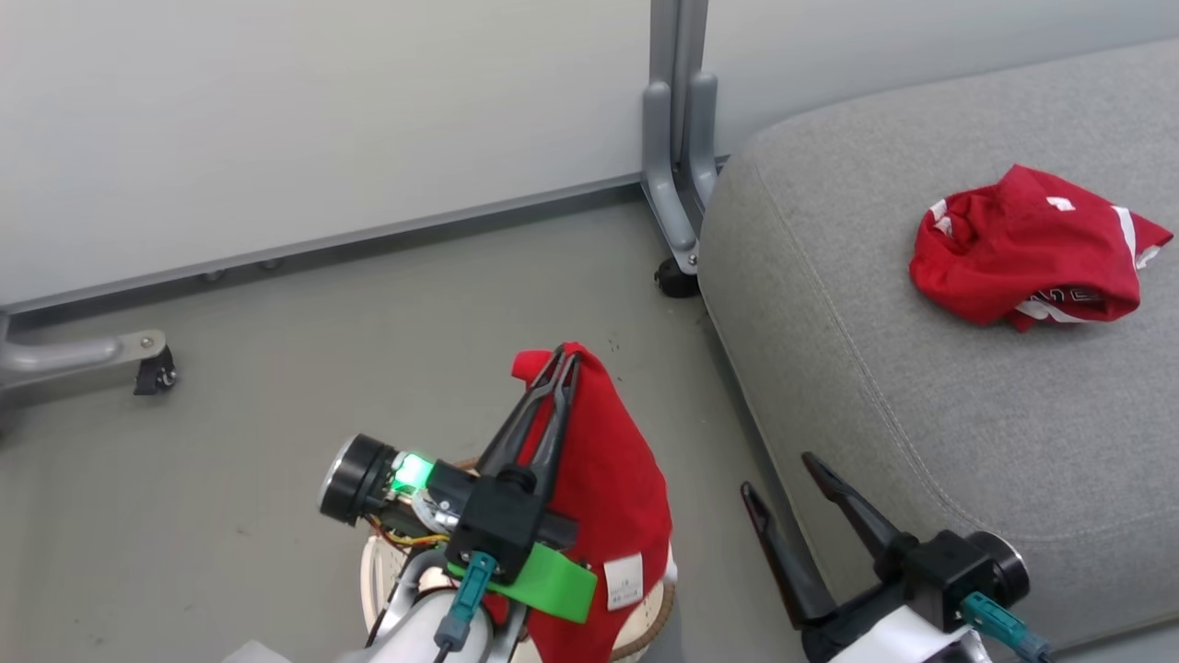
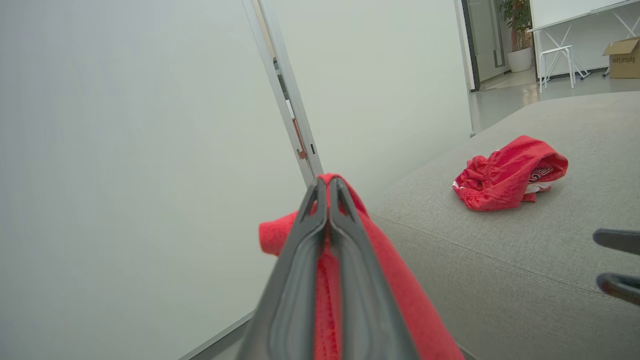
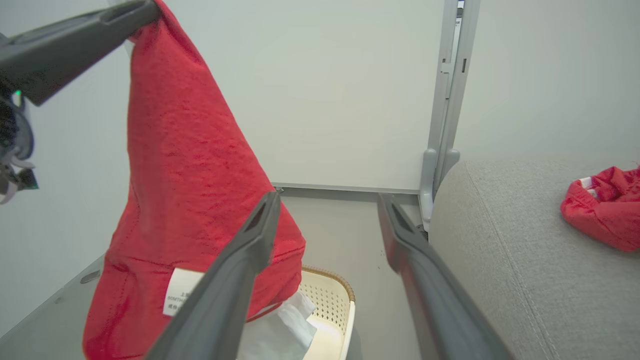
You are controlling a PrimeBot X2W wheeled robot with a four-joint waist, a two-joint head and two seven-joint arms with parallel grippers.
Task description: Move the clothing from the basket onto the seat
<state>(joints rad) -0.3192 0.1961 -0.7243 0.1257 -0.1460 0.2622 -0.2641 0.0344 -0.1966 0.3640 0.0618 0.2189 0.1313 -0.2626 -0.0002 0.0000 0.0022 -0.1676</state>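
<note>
Garment [image 1: 612, 460] aloft in left gripper [image 1: 564, 355]

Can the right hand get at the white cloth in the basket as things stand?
Probably not cleanly: the red garment hanging from the shut left hand drapes into the basket, over much of the white cloth. The right hand is open.

Raised left fingers [image 1: 553, 425] pressed together; right fingers [image 1: 853, 507] spread, apparently lower.
</note>
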